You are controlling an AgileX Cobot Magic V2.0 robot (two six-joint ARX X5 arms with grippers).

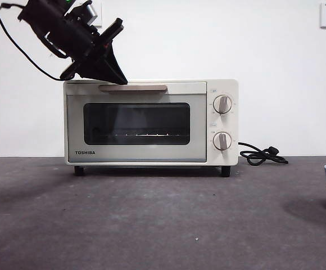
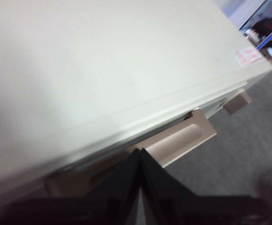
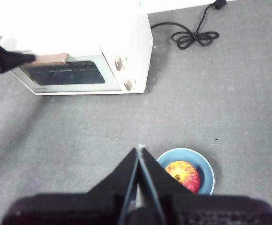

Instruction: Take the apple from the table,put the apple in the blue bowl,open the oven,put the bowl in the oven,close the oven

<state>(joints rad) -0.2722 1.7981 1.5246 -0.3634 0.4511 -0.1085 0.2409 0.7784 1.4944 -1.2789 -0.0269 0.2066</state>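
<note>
On the grey table (image 3: 79, 136), I see the apple (image 3: 184, 174) already in the blue bowl (image 3: 206, 165), the oven (image 1: 150, 122) door shut, and the left gripper (image 1: 118, 79), jaws together, at the handle (image 1: 133, 88).

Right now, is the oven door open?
No, in the front view the oven door sits flush and shut, with the left gripper just at its handle.

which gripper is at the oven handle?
The left gripper, jaws shut at the beige oven handle. The right gripper hovers above the table by the blue bowl.
</note>
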